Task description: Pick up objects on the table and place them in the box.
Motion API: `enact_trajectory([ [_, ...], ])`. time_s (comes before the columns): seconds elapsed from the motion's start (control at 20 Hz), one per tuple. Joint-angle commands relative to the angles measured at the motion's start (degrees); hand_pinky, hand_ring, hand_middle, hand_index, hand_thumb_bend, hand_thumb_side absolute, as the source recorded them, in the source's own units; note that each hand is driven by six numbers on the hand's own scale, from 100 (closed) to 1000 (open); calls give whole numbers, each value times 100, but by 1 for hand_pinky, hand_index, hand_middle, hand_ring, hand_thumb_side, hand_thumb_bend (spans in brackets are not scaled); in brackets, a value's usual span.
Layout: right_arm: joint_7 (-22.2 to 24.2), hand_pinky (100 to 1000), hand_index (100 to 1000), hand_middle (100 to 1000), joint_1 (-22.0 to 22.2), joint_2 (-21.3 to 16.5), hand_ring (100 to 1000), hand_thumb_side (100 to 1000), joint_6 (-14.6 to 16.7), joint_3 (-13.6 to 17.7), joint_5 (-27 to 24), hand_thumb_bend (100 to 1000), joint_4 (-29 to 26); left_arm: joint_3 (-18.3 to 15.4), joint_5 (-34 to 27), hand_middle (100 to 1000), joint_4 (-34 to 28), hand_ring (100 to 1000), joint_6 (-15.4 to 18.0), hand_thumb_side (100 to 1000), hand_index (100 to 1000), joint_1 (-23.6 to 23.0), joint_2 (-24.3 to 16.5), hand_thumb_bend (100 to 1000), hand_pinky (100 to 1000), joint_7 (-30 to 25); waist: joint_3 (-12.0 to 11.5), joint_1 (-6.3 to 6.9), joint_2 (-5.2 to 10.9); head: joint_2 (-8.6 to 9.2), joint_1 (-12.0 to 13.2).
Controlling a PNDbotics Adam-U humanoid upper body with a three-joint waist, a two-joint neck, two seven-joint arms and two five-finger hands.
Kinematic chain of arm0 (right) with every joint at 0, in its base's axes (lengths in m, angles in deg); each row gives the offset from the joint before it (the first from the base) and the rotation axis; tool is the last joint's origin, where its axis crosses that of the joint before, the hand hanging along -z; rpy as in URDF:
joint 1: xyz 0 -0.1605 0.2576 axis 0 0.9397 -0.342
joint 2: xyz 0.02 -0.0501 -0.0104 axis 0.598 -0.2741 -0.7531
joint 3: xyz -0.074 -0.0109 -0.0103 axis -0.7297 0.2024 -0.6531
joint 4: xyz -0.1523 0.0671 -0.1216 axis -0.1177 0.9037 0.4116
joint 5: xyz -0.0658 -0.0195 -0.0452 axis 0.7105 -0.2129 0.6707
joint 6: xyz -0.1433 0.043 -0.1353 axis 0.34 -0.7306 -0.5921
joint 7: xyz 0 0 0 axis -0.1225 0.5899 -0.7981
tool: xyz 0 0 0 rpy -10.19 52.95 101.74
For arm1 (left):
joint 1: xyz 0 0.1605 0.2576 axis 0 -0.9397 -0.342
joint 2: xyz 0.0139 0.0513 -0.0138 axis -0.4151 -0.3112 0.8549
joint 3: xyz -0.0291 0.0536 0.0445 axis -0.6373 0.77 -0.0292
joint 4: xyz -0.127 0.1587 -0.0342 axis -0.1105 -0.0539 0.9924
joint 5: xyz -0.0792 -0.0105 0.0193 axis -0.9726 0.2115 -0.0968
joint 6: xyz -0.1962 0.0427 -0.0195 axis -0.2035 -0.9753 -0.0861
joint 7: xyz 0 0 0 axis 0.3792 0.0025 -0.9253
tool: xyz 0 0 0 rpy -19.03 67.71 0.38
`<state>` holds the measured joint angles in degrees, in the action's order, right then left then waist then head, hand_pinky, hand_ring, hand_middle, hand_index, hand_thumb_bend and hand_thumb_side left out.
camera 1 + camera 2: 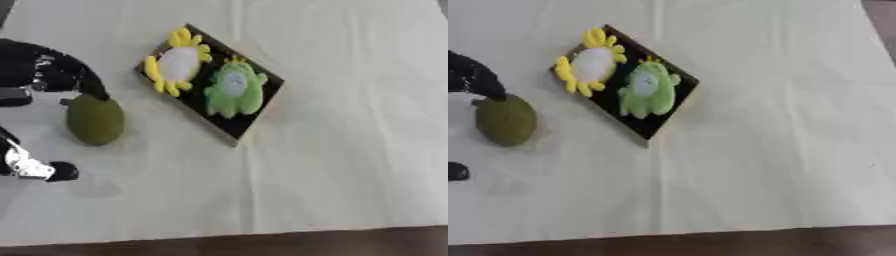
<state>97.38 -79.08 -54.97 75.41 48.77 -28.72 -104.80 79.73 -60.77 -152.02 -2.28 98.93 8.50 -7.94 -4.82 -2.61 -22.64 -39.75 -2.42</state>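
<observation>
The robot's left hand [35, 75] comes in from the left edge, black with silver glints, arched over the olive-green round object [94, 120] — one dark finger comes down to the object's top, and another dark fingertip [61, 171] shows lower down, on the near side of it, apart from the object. Whether the fingers actually close on it I cannot tell; much of the hand is cut off by the edge and blurred. The olive object lies on the white cloth [332, 165], just under the hand. To the hand's right, a little further out on the cloth, sits the shallow black box [651, 129], turned cornerwise. Inside it lie two soft toys side by side — a yellow-and-white one [591, 62] on the side nearer the hand, a green one [648, 89] beyond it. The right hand shows nowhere.
</observation>
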Motion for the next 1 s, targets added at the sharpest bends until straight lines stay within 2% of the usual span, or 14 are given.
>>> enact_trajectory([
  [0.05,57,978,790,718,-25,-104,980,470,-11,103,-31,100,-109,52,307,771,-80,882,-128,650,876,117,-124,634,872,66,11,7,110,14,39],
  [0.2,95,980,789,716,5,-72,979,470,-17,116,-23,100,-98,147,491,764,-75,879,-280,633,869,143,-52,629,870,132,27,2,106,18,57],
  [0.5,182,986,785,711,46,3,978,470,-57,145,-15,100,-77,250,828,768,166,880,-493,526,868,247,161,601,868,328,40,2,86,40,88],
  [1.0,309,991,780,706,81,104,976,470,-110,160,-69,100,-86,328,1409,779,1023,881,-538,348,872,488,526,539,867,437,77,-3,70,83,126],
])
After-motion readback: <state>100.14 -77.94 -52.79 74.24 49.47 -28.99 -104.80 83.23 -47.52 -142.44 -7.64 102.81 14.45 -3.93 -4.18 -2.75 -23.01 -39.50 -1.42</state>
